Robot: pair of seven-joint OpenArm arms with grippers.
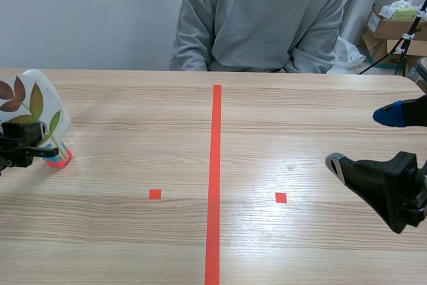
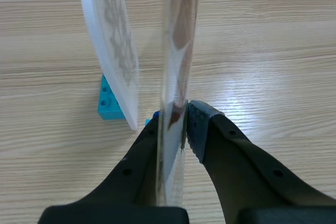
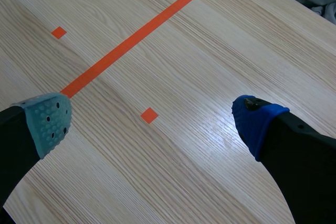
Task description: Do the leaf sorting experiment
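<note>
Leaf card (image 2: 176, 51) upright, pinched by left hand (image 2: 185, 124), near table (image 1: 133, 118) left edge; right hand (image 3: 153, 123) spread, near right edge.

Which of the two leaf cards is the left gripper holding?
The clear card with the brown leaf, pinched between the left gripper's fingers. The white card stands free beside it, at the blue block.

Grey-sweatered person (image 1: 263, 18) behind table (image 1: 133, 111); cardboard boxes (image 1: 393, 28) beyond.
</note>
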